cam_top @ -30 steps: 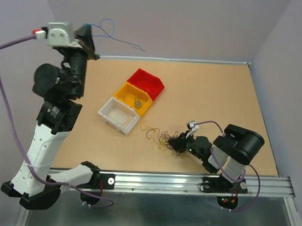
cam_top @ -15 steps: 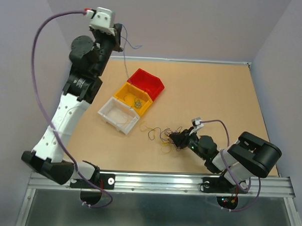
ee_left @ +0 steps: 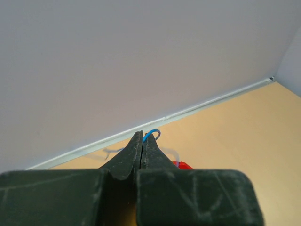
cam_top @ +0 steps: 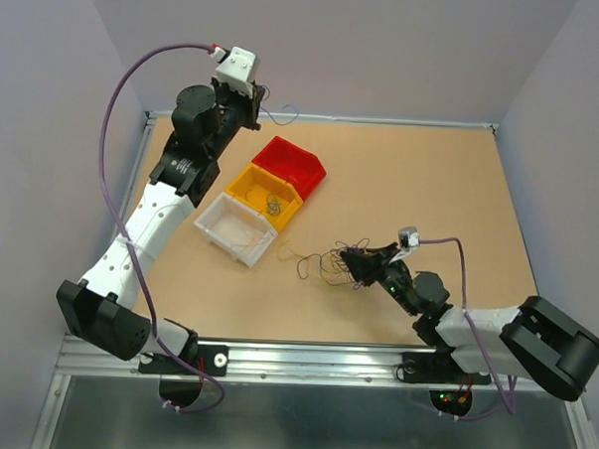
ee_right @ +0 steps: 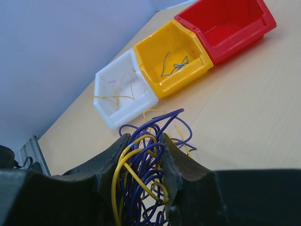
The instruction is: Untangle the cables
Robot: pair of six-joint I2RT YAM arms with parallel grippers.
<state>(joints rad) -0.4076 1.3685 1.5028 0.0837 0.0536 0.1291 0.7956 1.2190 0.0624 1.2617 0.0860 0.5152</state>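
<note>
Cables (ee_right: 141, 174) clump between my right fingers (ee_right: 101, 165) — gripped or not, I cannot tell — while my closed left fingers (ee_left: 122, 162) pinch a blue wire (ee_left: 151, 134); tugging could tighten knots.

Tangled clump of hair-thin purple and yellow wires (ee_right: 141, 174) sits between the parted right fingers (ee_right: 101, 165), loops spilling forward past their tips. A thin blue wire (ee_left: 151, 135) curls out, pinched at the tips of the left fingers (ee_left: 124, 160).
</note>
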